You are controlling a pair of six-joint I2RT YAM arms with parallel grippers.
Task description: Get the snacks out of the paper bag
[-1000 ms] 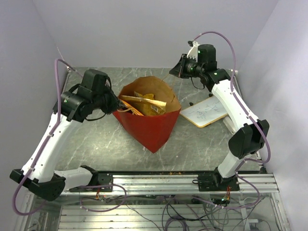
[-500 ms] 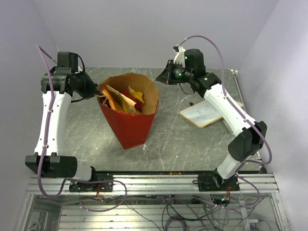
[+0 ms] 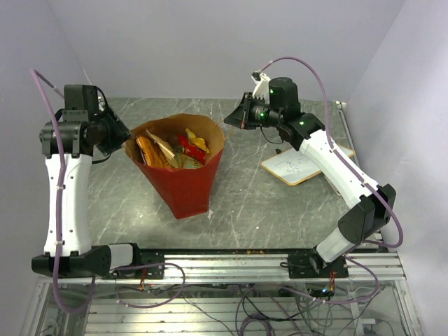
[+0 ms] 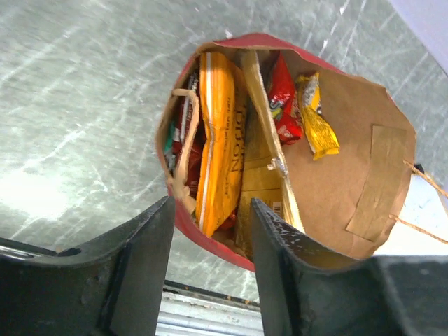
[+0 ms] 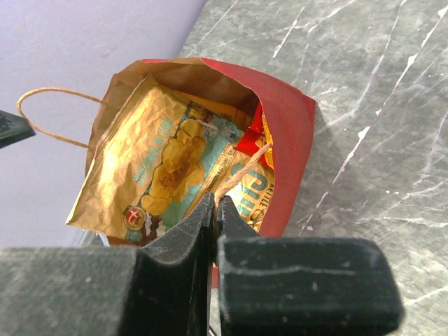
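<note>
The paper bag [image 3: 183, 183], red outside and brown inside, stands upright at the left middle of the table with its mouth open. Snacks fill it: an orange packet [image 4: 220, 147], a red one [image 4: 282, 98], a yellow one [image 4: 316, 124] and a gold chip bag [image 5: 161, 154]. My right gripper [image 3: 236, 119] [image 5: 213, 203] is shut on the bag's twisted handle [image 5: 245, 168] at its right rim. Just left of the bag's rim, my left gripper [image 3: 120, 134] [image 4: 211, 206] is open, holding nothing. The other handle [image 4: 187, 140] hangs loose.
A flat white wood-framed board [image 3: 301, 164] lies on the marble table [image 3: 266, 203] at the right, under the right arm. Grey walls close in behind and on both sides. A metal rail [image 3: 231, 266] runs along the near edge.
The bag has shifted left and stands more upright. My left arm rose and drew back left, and its gripper opened off the bag's left rim. The right gripper followed left, still holding the handle.
</note>
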